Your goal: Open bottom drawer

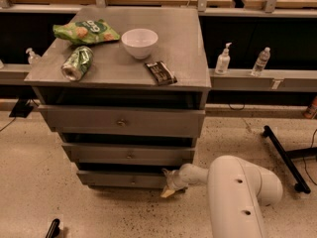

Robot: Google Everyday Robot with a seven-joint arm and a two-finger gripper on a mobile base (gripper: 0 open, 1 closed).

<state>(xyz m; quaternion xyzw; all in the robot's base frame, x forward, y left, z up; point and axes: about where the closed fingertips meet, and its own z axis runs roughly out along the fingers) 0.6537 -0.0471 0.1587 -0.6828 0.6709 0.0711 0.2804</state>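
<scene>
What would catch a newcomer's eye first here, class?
The bulky white arm at lower right, its gripper at the right end of the bottom drawer. Next, the white bowl and green snack bag on the grey cabinet top.

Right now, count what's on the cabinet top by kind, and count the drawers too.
Green chip bag: 1
Green can: 1
White bowl: 1
Dark snack bar: 1
Drawers: 3 (top drawer, middle drawer, bottom drawer)
Total: 7
The gripper sits at the bottom drawer's right end.
</scene>
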